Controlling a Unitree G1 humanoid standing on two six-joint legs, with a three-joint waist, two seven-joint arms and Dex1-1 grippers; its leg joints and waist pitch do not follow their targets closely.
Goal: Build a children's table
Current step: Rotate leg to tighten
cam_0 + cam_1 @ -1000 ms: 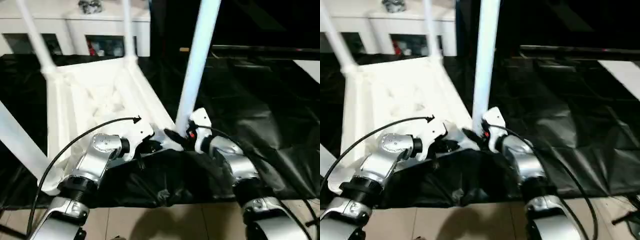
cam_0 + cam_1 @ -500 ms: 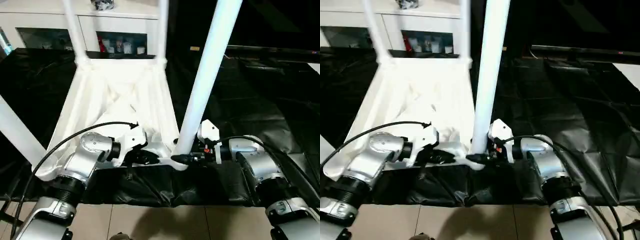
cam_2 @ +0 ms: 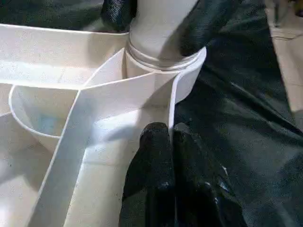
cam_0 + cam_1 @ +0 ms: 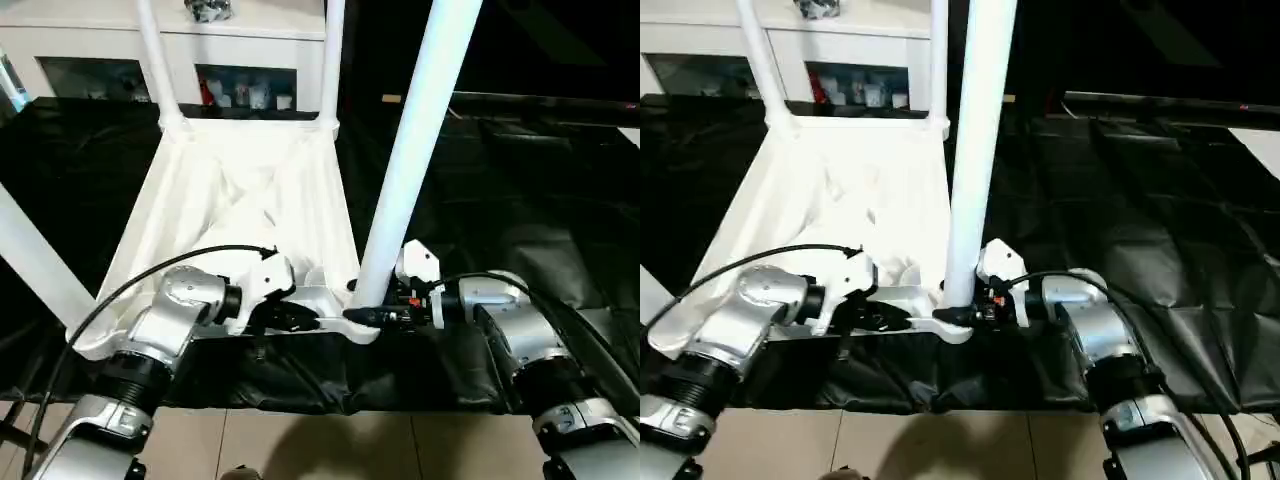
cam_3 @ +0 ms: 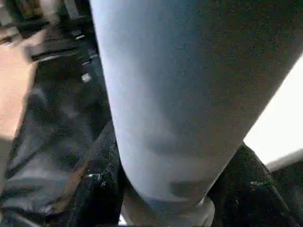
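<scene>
The children's table top (image 4: 240, 200) lies upside down on a black sheet, with its white legs standing up from the corner sockets. My left gripper (image 4: 300, 318) is shut on the thin near rim (image 3: 171, 101), beside the near right corner socket (image 3: 189, 71). My right gripper (image 4: 372, 316) reaches in from the right at the base of the near right leg (image 4: 410, 150). Its black fingers (image 5: 102, 189) press against both sides of that leg (image 5: 175, 94), just above the socket.
Two thinner legs (image 4: 155, 60) rise at the far corners and another leg (image 4: 35, 265) at the near left. A white cabinet with glass doors (image 4: 240, 85) stands behind. The black sheet (image 4: 520, 200) spreads to the right, and a tiled floor (image 4: 300, 445) lies along the near edge.
The camera view has shifted. My right gripper has swung level at the near right leg's base and its fingers have closed in around it. The left gripper has kept its grip on the rim.
</scene>
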